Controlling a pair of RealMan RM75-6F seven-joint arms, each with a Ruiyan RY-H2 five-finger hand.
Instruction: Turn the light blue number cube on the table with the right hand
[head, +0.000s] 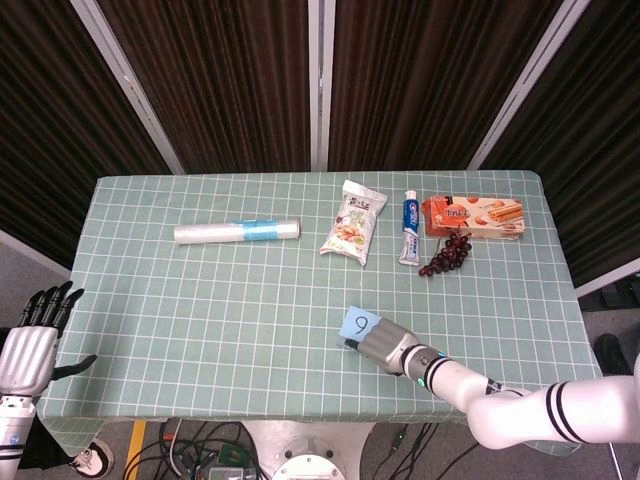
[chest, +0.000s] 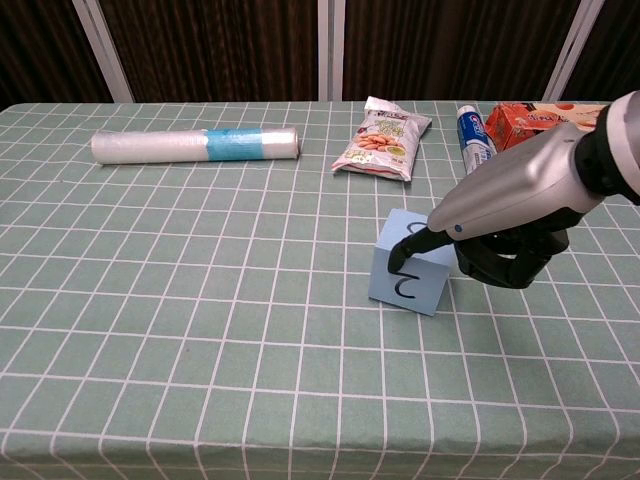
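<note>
The light blue number cube (chest: 402, 284) stands on the green checked tablecloth near the table's front, right of centre. Its top shows a 9 in the head view (head: 357, 323) and its front face a 3 in the chest view. My right hand (chest: 505, 212) leans over the cube from the right. One outstretched finger (chest: 408, 254) touches the cube's upper front edge while the other fingers are curled under the palm. In the head view the right hand (head: 385, 345) covers the cube's near right corner. My left hand (head: 27, 348) hangs off the table's left edge, fingers spread, holding nothing.
A plastic roll (head: 236, 232) lies at the back left. A snack bag (head: 353, 221), toothpaste tube (head: 409, 228), grapes (head: 446, 254) and an orange biscuit box (head: 473, 216) sit at the back right. The table's front edge (head: 300, 410) is a short way in front of the cube.
</note>
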